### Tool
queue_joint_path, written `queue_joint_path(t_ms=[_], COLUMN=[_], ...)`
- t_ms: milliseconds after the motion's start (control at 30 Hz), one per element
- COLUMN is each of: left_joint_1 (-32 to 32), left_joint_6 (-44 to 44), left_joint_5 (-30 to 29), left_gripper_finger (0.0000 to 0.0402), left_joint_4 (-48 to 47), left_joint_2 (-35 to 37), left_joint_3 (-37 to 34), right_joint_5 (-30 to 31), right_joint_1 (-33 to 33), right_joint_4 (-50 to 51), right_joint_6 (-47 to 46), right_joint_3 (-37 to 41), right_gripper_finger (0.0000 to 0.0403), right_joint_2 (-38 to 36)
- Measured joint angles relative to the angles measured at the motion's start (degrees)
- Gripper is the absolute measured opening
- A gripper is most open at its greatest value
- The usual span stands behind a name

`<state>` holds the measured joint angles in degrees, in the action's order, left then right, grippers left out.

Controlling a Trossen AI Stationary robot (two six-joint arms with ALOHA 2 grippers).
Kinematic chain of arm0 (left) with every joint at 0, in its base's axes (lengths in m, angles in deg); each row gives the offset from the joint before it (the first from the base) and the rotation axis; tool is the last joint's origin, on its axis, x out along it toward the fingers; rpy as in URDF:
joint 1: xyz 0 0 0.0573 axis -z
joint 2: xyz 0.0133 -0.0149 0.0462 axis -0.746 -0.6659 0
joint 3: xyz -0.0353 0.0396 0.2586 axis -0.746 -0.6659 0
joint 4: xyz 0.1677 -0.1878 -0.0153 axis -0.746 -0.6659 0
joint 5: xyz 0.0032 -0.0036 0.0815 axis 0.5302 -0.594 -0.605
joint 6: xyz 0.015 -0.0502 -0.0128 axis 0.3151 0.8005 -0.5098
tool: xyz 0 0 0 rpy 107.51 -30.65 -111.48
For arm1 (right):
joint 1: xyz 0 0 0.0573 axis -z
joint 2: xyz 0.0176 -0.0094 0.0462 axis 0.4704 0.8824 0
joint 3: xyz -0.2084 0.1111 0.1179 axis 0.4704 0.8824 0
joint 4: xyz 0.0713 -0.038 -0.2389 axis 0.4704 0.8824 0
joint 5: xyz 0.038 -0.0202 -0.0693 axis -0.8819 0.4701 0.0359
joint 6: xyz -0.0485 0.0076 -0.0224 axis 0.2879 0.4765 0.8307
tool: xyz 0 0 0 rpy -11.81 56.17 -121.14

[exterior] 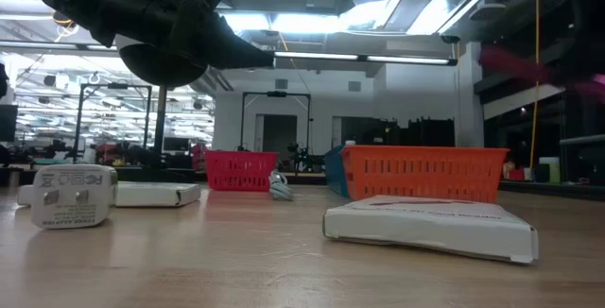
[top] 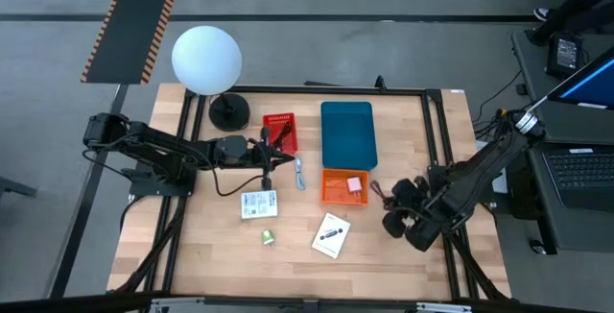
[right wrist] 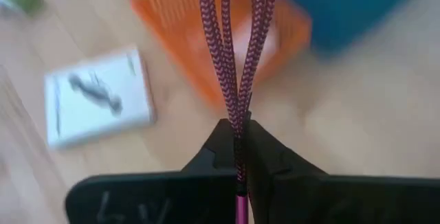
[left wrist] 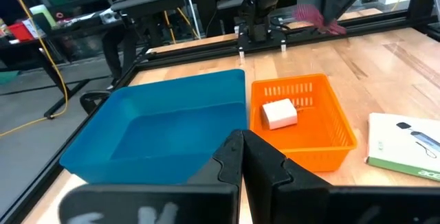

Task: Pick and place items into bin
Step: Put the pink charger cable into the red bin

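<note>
The maroon cable (right wrist: 237,59) is clamped as a doubled loop between the fingers of the right end effector (right wrist: 238,141), which hangs above the wooden desk (top: 192,255) near its right edge, just beside the orange basket (top: 342,187). Inside that orange basket lies a pale pink square (top: 354,184). Behind it stands the blue bin (top: 346,133), and beside that a small red basket (top: 280,131). Nearer the front lie a white card with black marks (top: 331,235), a white card with green marks (top: 258,204), a green cube (top: 269,238) and a blue-white stick (top: 299,173). The left end effector (left wrist: 242,157) hovers beside the red basket with its fingers pressed together on nothing. A white globe lamp (top: 206,59) stands at the back left corner.
</note>
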<state>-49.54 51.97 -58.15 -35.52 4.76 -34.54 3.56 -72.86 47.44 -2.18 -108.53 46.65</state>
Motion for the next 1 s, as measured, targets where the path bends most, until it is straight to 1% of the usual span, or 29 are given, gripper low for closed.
queue_joint_path(t_ms=[100, 167, 333, 433, 600, 667, 767, 833, 933, 1000], left_joint_1=[0.0, 0.0, 0.0, 0.0, 0.0, 0.0, 0.0, 0.0, 0.0, 0.0], left_joint_6=[0.0, 0.0, 0.4, 0.6, 1.3, 1.0, 1.4, 2.3, 2.5, 2.5], left_joint_5=[0.0, 0.1, 0.1, 0.1, 0.1, 0.1, 0.1, 0.1, 0.2, 0.2], left_gripper_finger=[0.0005, 0.0003, 0.0002, 0.0005, 0.0003, 0.0001, 0.0002, 0.0003, 0.0002, 0.0001], left_joint_4=[0.0, -0.1, -0.8, -1.2, -1.3, -1.3, -1.3, -1.3, -1.2, -1.0], left_joint_2=[0.0, 0.0, 0.0, 0.0, 0.0, 0.0, 0.0, 0.0, 0.0, 0.0], left_joint_3=[0.0, 0.0, 0.0, 0.0, 0.0, 0.0, 0.0, 0.0, 0.0, 0.0], right_joint_5=[10.2, 15.1, 20.6, 24.7, 26.6, 27.8, 27.7, 27.2, 24.8, 22.0], right_joint_1=[0.0, 0.0, 0.0, 0.0, 0.8, 1.9, 3.7, 5.1, 7.3, 9.0], right_joint_4=[-0.2, -0.2, -0.8, -4.2, -16.1, -20.9, -27.7, -33.6, -41.6, -46.6], right_joint_6=[5.4, 8.0, 10.2, 10.4, 10.7, 14.2, 22.4, 29.8, 42.7, 51.5], right_joint_3=[0.0, -0.1, 0.0, 2.5, 9.9, 12.1, 14.0, 14.5, 14.7, 14.8], right_gripper_finger=[0.0000, 0.0000, 0.0000, 0.0000, 0.0000, 0.0000, 0.0000, 0.0000, 0.0000, 0.0000], right_joint_2=[-1.6, -2.1, -2.3, -2.3, -2.4, -2.8, -3.7, -4.5, -5.7, -6.6])
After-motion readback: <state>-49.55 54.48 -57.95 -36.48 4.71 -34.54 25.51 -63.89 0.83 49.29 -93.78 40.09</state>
